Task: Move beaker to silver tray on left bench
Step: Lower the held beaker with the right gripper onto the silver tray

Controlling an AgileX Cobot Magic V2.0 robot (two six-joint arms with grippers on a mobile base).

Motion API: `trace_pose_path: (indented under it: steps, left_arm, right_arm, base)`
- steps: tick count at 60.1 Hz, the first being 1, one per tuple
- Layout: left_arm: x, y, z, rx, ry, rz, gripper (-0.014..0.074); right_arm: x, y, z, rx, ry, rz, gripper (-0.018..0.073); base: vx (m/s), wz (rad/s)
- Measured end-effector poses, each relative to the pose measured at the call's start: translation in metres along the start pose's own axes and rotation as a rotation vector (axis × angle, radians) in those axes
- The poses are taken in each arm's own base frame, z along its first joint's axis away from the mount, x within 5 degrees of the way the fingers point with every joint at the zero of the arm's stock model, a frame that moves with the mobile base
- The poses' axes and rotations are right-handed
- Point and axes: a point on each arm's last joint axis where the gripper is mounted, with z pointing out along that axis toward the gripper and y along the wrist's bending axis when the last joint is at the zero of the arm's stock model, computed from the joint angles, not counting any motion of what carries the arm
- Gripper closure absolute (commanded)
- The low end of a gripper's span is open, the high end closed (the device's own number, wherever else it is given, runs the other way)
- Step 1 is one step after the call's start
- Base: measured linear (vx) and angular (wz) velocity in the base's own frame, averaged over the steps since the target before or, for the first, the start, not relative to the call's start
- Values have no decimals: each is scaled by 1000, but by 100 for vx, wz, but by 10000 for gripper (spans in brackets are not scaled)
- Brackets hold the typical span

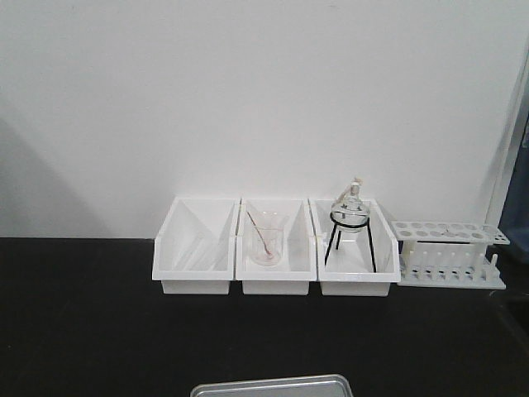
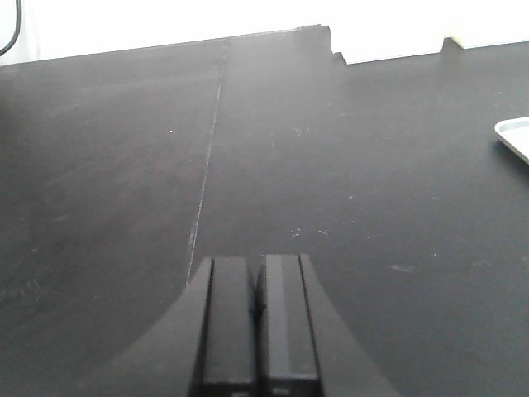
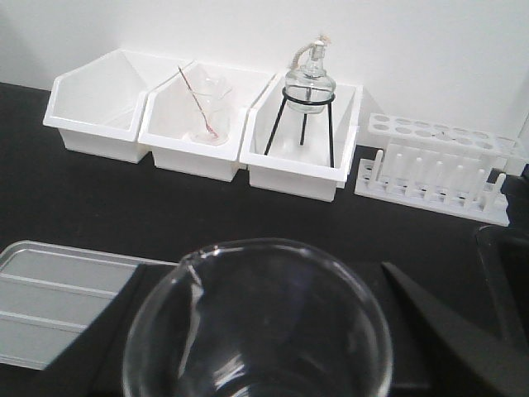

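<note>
In the right wrist view the clear glass beaker (image 3: 256,331) fills the foreground, its spout pointing up-left. My right gripper (image 3: 269,277) is shut on it, with a dark finger (image 3: 430,318) showing on either side. The silver tray (image 3: 50,289) lies on the black left bench (image 3: 99,207) just left of the beaker. Its far rim (image 1: 273,386) shows at the bottom of the front view and one corner (image 2: 517,136) at the right edge of the left wrist view. My left gripper (image 2: 258,273) hovers shut and empty over bare bench (image 2: 331,165).
Three white bins (image 1: 273,248) stand in a row against the white wall. The middle one holds a beaker with a rod (image 1: 266,240), the right one a round flask on a black tripod (image 1: 349,223). A white test tube rack (image 1: 449,255) stands to their right.
</note>
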Motion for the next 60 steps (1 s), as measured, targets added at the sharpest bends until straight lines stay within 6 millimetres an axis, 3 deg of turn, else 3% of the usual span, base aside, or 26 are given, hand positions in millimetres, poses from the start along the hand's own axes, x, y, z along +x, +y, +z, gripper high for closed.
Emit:
trace_pose_path:
  steps: [17,24,34,44,60]
  left_arm:
    - [0,0,0,0,0,0,595]
    - [0,0,0,0,0,0,595]
    - [0,0,0,0,0,0,595]
    - [0,0,0,0,0,0,595]
    - [0,0,0,0,0,0,595]
  right_arm:
    - [-2,2,1,-20,-24,-1,571]
    - [-9,14,17,-117,-86,-28,571]
    - [3,42,82,-322,-46,-30,571]
    - [39,64,154,-482,39,-33,571]
    - [92,89,233,-657,0,-10,571]
  base:
    - [0,0]
    - [0,0]
    - [0,0]
    - [0,0]
    - [0,0]
